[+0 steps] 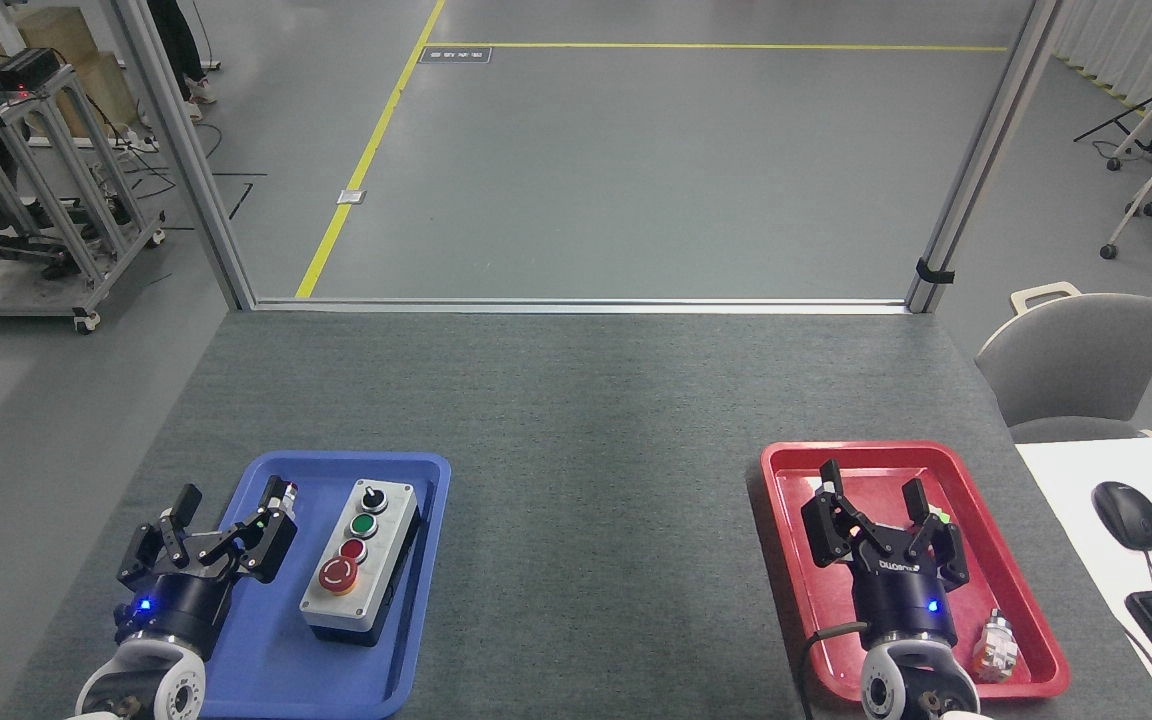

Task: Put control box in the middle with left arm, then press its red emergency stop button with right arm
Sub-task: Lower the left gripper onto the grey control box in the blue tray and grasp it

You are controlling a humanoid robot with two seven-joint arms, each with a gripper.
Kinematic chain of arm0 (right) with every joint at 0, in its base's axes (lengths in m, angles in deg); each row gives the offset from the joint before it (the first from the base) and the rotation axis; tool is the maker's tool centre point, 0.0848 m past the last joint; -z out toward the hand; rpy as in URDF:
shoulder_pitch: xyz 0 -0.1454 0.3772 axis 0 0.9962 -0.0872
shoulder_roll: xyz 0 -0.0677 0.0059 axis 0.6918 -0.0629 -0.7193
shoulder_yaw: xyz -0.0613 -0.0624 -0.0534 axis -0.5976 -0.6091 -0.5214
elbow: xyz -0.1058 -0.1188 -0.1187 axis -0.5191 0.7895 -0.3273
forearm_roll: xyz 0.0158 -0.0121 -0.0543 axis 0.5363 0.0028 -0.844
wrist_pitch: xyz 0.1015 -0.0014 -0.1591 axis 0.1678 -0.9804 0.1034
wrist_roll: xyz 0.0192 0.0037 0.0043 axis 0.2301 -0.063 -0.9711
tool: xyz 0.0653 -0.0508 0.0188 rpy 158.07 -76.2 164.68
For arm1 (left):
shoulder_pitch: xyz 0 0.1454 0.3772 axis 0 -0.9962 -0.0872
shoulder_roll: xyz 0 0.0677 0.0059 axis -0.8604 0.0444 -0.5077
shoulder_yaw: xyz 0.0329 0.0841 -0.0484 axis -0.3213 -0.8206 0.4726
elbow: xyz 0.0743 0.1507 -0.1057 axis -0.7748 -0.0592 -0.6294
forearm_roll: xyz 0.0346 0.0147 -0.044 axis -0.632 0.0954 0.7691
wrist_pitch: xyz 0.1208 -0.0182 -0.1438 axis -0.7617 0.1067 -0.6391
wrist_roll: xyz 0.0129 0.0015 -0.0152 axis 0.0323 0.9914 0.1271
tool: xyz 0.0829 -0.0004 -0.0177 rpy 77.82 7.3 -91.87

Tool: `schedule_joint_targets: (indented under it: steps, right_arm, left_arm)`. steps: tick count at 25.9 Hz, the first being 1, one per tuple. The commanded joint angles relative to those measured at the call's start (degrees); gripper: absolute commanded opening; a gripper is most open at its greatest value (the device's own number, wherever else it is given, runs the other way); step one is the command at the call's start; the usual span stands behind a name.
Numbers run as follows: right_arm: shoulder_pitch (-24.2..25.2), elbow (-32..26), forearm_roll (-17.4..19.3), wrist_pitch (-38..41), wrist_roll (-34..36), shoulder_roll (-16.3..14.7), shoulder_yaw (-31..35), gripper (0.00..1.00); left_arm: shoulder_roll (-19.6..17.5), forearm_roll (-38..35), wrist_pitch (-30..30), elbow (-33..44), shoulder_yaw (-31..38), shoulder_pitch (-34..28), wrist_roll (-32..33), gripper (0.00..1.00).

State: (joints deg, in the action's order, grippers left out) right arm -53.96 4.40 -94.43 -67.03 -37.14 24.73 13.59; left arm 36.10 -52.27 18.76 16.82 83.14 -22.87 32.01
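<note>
First step not begun: the control box (360, 560) lies in the blue tray (276, 660). The left hand (221, 510), open and empty, hovers at its nine o'clock and must grasp it. The right hand (873, 495) hangs open over the red tray (1021, 600).

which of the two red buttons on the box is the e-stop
The red emergency stop button is the big mushroom cap with a yellow collar at the near end of the control box. The smaller flat red button sits between it and the green button.

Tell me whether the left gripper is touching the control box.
Apart. In the head view, bare blue tray floor shows between the open left gripper and the control box.
</note>
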Motion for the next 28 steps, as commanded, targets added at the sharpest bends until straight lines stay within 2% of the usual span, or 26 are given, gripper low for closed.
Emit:
schedule_joint_targets:
  steps: [1, 9, 11, 16, 18, 20, 23, 28]
  right_arm:
    - [0.00, -0.01, 0.00, 0.01, -0.02, 0.01, 0.00, 1.00]
    - [0.27, -0.01, -0.09, 0.09, -0.02, -0.07, 0.00, 1.00]
    - [0.27, -0.01, -0.09, 0.09, -0.02, 0.01, 0.00, 1.00]
    - [0.00, -0.01, -0.09, 0.01, -0.02, 0.19, 0.00, 1.00]
    - [0.09, -0.01, -0.09, 0.09, -0.02, 0.19, 0.00, 1.00]
    - [0.09, -0.01, -0.09, 0.01, -0.02, 0.19, 0.00, 1.00]
    - [0.09, -0.01, -0.09, 0.01, -0.02, 0.19, 0.00, 1.00]
    - [0.09, -0.01, 0.00, 0.09, -0.02, 0.19, 0.00, 1.00]
  left_arm:
    - [0.93, -0.22, 0.10, 0.10, 0.06, -0.21, -0.37, 0.99]
    - [0.84, 0.75, 1.06, 3.52, 1.03, -1.97, -2.31, 0.99]
    - [0.76, 0.75, 2.91, 5.02, 0.94, -2.32, -2.75, 0.99]
    - [0.23, -0.92, 8.18, 12.58, 1.12, -10.85, -3.98, 0.98]
    - [0.32, -5.40, 8.18, 15.39, 1.12, -15.07, -5.38, 0.98]
    - [1.19, -11.99, 8.18, 15.83, 0.41, -16.74, -6.35, 0.98]
    - [3.74, -18.76, 7.39, 14.42, -2.13, -16.91, -6.44, 0.98]
    - [7.96, -25.18, 5.90, 9.24, -2.57, -14.80, -5.82, 0.98]
